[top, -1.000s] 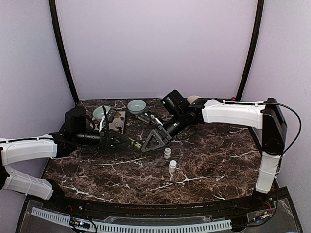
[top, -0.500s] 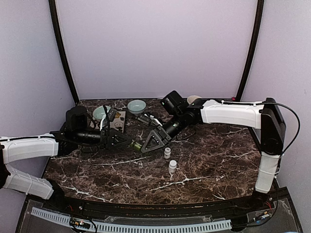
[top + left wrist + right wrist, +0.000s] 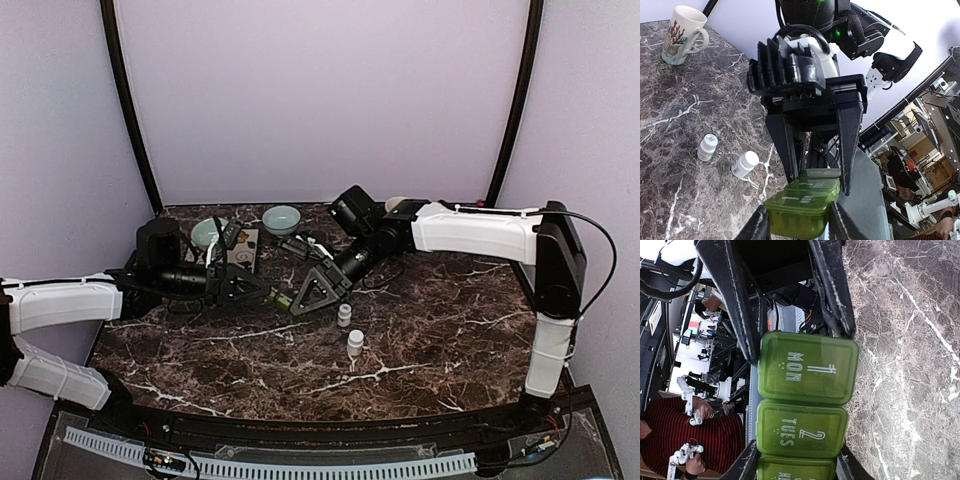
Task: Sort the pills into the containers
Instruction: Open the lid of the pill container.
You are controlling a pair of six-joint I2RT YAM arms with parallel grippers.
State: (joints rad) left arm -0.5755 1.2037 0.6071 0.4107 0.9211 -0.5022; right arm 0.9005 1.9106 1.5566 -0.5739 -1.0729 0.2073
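- My left gripper (image 3: 799,222), partly closed, clamps the MON end of the green pill container (image 3: 807,367).
- My right gripper (image 3: 796,465), partly closed, clamps the opposite end.
- The container hangs above the worktop, left of centre.

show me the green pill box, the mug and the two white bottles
green pill box (image 3: 807,369), right wrist view, on the lid marked MON
mug (image 3: 679,37), left wrist view, on its printed side
far white bottle (image 3: 344,317), top view, on its body
near white bottle (image 3: 355,346), top view, on its body
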